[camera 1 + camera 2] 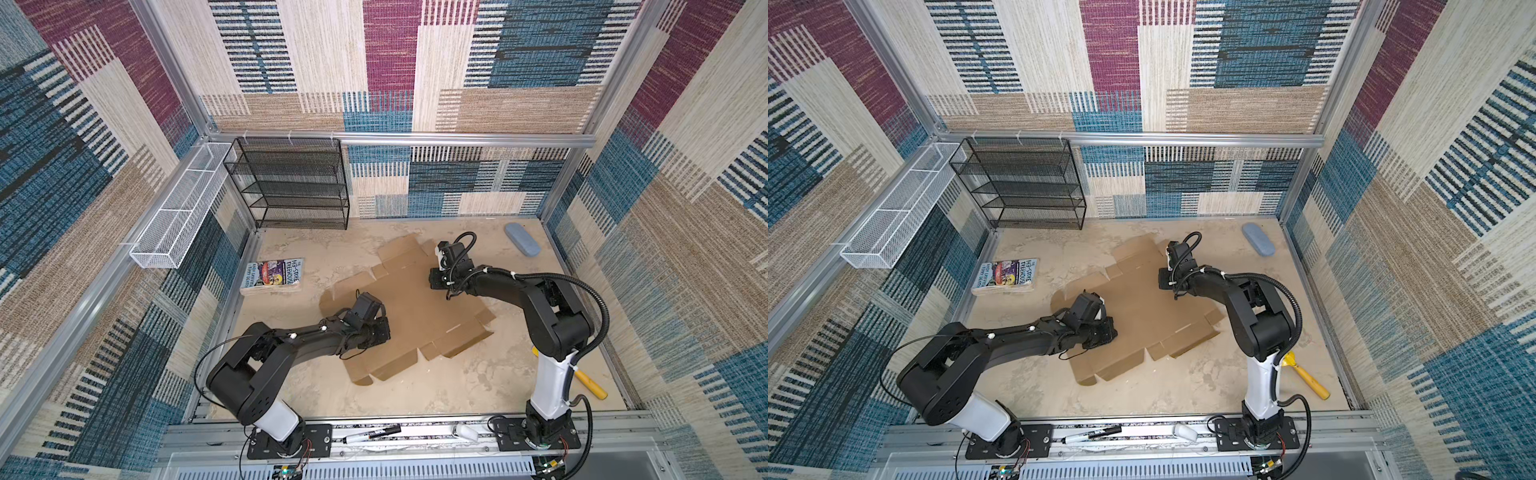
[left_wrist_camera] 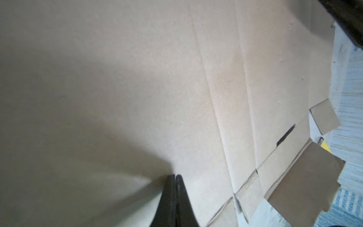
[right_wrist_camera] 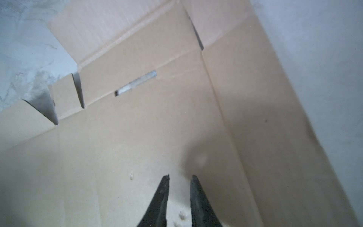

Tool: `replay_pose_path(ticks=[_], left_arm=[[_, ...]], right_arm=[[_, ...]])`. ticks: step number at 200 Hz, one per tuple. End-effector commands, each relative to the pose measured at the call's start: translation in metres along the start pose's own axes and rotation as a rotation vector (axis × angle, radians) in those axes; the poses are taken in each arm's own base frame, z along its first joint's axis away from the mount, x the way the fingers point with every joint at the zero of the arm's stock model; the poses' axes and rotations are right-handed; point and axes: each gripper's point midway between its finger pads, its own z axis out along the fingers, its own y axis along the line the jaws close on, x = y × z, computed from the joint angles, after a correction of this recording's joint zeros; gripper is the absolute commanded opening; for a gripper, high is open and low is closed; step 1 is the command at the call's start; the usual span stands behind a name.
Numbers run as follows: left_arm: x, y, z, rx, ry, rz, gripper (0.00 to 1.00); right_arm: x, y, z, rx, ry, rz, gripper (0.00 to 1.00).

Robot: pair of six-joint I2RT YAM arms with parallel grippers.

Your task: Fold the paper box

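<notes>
Left claw (image 2: 175, 176) pressed together against paper box (image 2: 117, 78), right claw (image 3: 180, 176) slightly spread, empty

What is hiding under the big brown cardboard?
Under the paper box, only tabletop shows, around its edges and through a narrow slot. Anything beneath the rest is covered by the cardboard.

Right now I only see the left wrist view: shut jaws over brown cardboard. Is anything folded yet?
Observer: No. In both top views the paper box is an unfolded die-cut sheet lying open.
Reviewer: And the other arm?
Observer: The right gripper is over the sheet's far part, jaws slightly apart, nothing between them.
Reviewer: Anything beside the sheet?
Observer: A book lies to its left in a top view, not touching it.
</notes>
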Motion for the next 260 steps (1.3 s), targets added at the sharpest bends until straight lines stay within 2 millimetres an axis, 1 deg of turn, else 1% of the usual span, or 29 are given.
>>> replay_pose_path(ticks=[1,12,26,44,61,71,93,111,135,162,193,215,237,260], left_arm=[[-0.016,0.014,-0.026,-0.142,-0.058,0.043,0.00],[-0.033,0.013,-0.038,-0.167,-0.088,0.081,0.00],[-0.052,0.015,-0.046,-0.174,-0.110,0.097,0.00],[-0.071,0.026,-0.050,-0.192,-0.125,0.103,0.00],[-0.080,0.039,-0.046,-0.213,-0.116,0.102,0.00],[-0.083,0.048,-0.043,-0.223,-0.110,0.104,0.00],[-0.085,0.064,-0.035,-0.242,-0.103,0.095,0.00],[-0.083,0.076,-0.027,-0.262,-0.089,0.082,0.00],[-0.076,0.088,-0.017,-0.273,-0.071,0.063,0.00],[-0.065,0.101,-0.007,-0.288,-0.048,0.040,0.00],[-0.052,0.108,-0.003,-0.280,-0.034,0.006,0.00],[-0.039,0.111,-0.002,-0.258,-0.016,-0.031,0.00],[-0.018,0.123,-0.006,-0.260,-0.003,-0.079,0.00],[0.003,0.130,-0.011,-0.252,0.012,-0.123,0.00]], right_arm=[[-0.005,0.008,-0.020,-0.026,-0.026,-0.012,0.25],[-0.001,0.010,-0.033,-0.028,-0.037,-0.009,0.26],[0.008,0.012,-0.048,-0.029,-0.042,-0.008,0.26],[0.028,0.010,-0.062,-0.019,-0.022,0.002,0.26],[0.049,0.005,-0.072,-0.012,-0.002,0.030,0.26],[0.057,0.003,-0.078,-0.016,0.000,0.049,0.26],[0.075,-0.001,-0.081,-0.028,0.012,0.091,0.26],[0.083,-0.002,-0.077,-0.033,0.026,0.110,0.26],[0.093,-0.004,-0.063,-0.029,0.066,0.117,0.25],[0.093,-0.003,-0.050,-0.033,0.087,0.115,0.24],[0.091,-0.003,-0.037,-0.026,0.103,0.107,0.24],[0.088,-0.006,-0.028,-0.003,0.110,0.096,0.23],[0.082,-0.008,-0.018,0.009,0.109,0.088,0.23],[0.074,-0.008,-0.008,0.006,0.113,0.089,0.24]])
